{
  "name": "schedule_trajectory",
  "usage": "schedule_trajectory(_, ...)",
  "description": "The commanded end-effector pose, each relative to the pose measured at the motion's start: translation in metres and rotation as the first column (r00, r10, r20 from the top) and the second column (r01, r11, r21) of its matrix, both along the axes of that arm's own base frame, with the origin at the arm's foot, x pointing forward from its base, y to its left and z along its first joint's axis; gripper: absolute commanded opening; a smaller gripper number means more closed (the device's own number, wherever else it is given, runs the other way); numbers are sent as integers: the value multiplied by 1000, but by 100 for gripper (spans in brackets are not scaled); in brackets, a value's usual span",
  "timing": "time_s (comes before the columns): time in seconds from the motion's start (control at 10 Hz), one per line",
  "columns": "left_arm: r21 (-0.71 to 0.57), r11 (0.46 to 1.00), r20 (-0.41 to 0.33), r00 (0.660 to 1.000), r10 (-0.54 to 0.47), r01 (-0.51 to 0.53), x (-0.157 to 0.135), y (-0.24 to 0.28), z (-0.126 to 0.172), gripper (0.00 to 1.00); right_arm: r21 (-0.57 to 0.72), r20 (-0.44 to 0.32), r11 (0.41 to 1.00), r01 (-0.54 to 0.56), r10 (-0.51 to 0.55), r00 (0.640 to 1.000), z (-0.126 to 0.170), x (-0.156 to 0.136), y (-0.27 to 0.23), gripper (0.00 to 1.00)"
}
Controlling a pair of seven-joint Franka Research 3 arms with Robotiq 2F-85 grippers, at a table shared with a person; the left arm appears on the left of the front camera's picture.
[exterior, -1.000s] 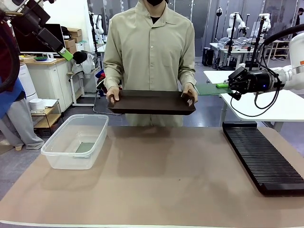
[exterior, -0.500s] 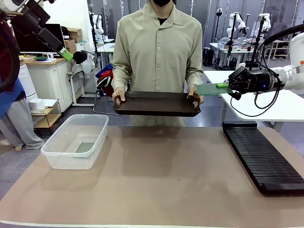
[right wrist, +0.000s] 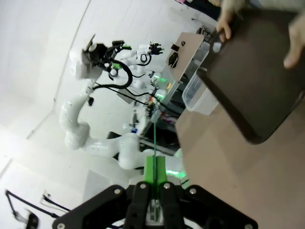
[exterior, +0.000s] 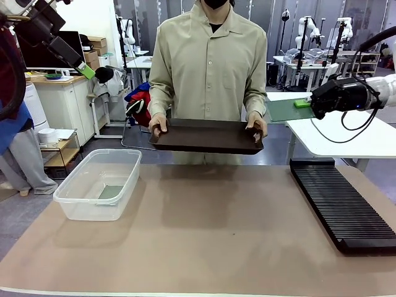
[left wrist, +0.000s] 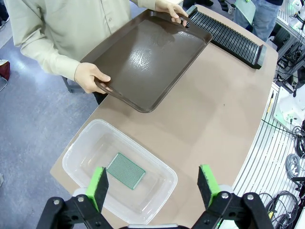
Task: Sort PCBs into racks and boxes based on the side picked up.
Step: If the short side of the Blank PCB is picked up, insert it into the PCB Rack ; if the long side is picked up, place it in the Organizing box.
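Observation:
My right gripper (exterior: 307,104) is shut on one PCB (exterior: 284,110), holding it in the air at the right, above the far end of the rack (exterior: 340,201). In the right wrist view this PCB (right wrist: 155,136) shows edge-on, clamped in the shut gripper (right wrist: 155,162). The other PCB (left wrist: 125,170) lies flat inside the clear box (left wrist: 164,169), which stands on the table's left (exterior: 77,204). High above it, my left gripper (left wrist: 152,186) is open with nothing between its green pads (left wrist: 97,185). The front view has this gripper (exterior: 85,69) at the top left.
A person at the far side holds a dark brown tray (exterior: 207,136) level in both hands, over the table's far edge. The tray (left wrist: 147,57) looks bare inside. The brown table top (exterior: 210,229) lies bare between box and rack.
My right gripper has lifted the PCB a little and drawn it to the right, away from the tray. The person has shifted the tray slightly right. The left arm has not moved.

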State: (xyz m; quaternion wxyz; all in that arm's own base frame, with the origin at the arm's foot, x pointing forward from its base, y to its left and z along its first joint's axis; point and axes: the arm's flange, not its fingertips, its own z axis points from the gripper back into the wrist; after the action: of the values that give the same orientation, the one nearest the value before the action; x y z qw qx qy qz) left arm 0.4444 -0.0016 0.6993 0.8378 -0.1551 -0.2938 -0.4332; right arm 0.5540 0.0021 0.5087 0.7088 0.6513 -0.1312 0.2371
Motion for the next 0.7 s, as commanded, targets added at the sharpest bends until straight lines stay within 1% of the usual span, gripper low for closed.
schedule_trajectory(0.0,2,1000,-5,1000,-4,4,-1,-1,-1,100,11,217,1000,-4,2,976,4,-8,-14,2)
schedule_trajectory(0.1,2,1000,-5,1000,-4,4,-1,-1,-1,100,5,304,1000,-13,11,953,7,-11,-22,2)
schedule_trajectory(0.2,2,1000,-5,1000,-4,4,-1,-1,-1,100,-25,391,1000,0,10,920,8,-13,-31,2)
schedule_trajectory(0.3,2,1000,-5,1000,-4,4,-1,-1,-1,100,-38,453,999,-28,42,891,8,-18,-44,2)
schedule_trajectory(0.4,2,1000,-5,1000,-4,4,-1,-1,-1,100,-37,486,999,-19,35,873,9,-19,-57,2)
schedule_trajectory(0.5,2,1000,-5,1000,-4,4,-1,-1,-1,100,-3,488,1000,-11,11,873,8,-19,-70,2)
schedule_trajectory(0.6,2,1000,-5,1000,-4,4,-1,-1,-1,100,66,426,998,2,-29,904,9,-16,-76,2)
